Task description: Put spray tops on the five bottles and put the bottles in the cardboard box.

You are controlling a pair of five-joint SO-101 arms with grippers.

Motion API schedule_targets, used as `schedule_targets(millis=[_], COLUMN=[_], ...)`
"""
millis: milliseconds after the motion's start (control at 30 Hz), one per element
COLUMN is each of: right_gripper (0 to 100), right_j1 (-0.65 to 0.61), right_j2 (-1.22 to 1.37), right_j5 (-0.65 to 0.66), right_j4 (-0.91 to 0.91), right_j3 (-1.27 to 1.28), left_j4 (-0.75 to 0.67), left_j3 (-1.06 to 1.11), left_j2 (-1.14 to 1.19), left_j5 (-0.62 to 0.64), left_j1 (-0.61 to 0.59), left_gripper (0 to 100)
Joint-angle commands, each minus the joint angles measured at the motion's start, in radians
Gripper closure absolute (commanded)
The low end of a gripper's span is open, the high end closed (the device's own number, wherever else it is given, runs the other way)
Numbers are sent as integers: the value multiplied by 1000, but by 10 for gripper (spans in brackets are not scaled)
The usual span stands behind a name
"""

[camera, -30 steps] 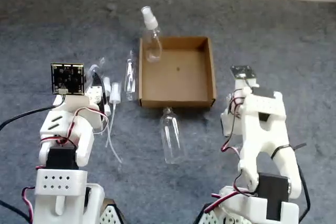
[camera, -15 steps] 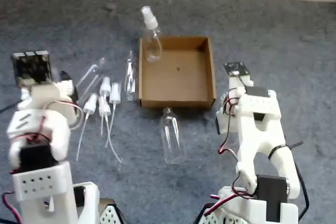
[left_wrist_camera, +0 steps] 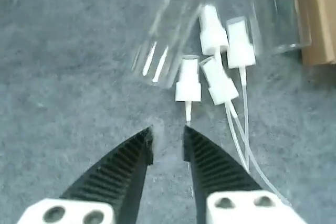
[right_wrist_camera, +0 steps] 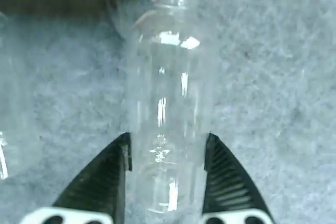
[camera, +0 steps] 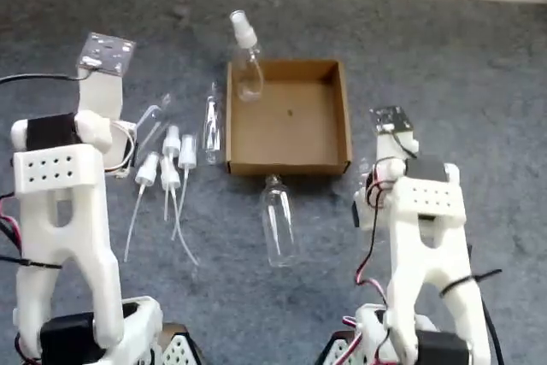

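**High view:** A cardboard box (camera: 346, 113) sits mid-desk (camera: 444, 57). A capped bottle (camera: 247, 74) lies across the box's 11 o'clock corner, with its sprayer pointing to 12 o'clock. An uncapped bottle (camera: 279, 221) lies at the box's 6 o'clock with its neck against the wall. A slim bottle (camera: 211, 126) lies just beside the 9 o'clock wall. Four loose spray tops (camera: 171, 160) are clustered farther out at 9 o'clock, their tubes trailing toward 6 o'clock. The left arm (camera: 55, 177) stands beyond them, and the right arm (camera: 419, 203) rises at the box's 4 o'clock.

**Left wrist view:** The left tool (left_wrist_camera: 167, 142) has its jaws parted by a narrow gap and holds nothing. It hangs over the bare desk just short of the nearest spray top (left_wrist_camera: 188, 80). The other three tops lie close beside that one. A clear empty bottle (left_wrist_camera: 163, 40) lies past them, and the slim bottle rests near the box's corner.

**Right wrist view:** The right tool (right_wrist_camera: 168, 137) has its jaws spread wide and pressed against both sides of a fifth bottle (right_wrist_camera: 168, 77). This bottle is uncapped, and its neck points at the box's edge.
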Motion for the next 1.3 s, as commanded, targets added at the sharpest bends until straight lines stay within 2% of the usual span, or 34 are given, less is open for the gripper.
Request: schedule_targets(millis=[0,100,233,433,633,800,1033,1267], right_gripper=[979,979,979,979,978,978,978,978], right_j1=[4,50,131,202,196,197,197,197], right_j2=[-61,-4,97,156,156,156,156,156], right_j5=[18,84,150,167,167,226,229,229], right_j4=[-19,-21,-38,-47,-47,-47,-47,-47], right_j3=[8,7,-7,-33,-30,-25,-25,-27], left_j4=[2,-66,-186,-316,-350,-342,-342,-341], left_j3=[-4,19,16,-119,-317,-426,-460,-447], left_j2=[10,68,209,438,659,803,878,888], left_j5=[-87,-83,18,86,94,94,150,92], left_j1=[113,176,194,193,194,189,130,130], left_gripper=[864,864,860,863,863,864,864,865])
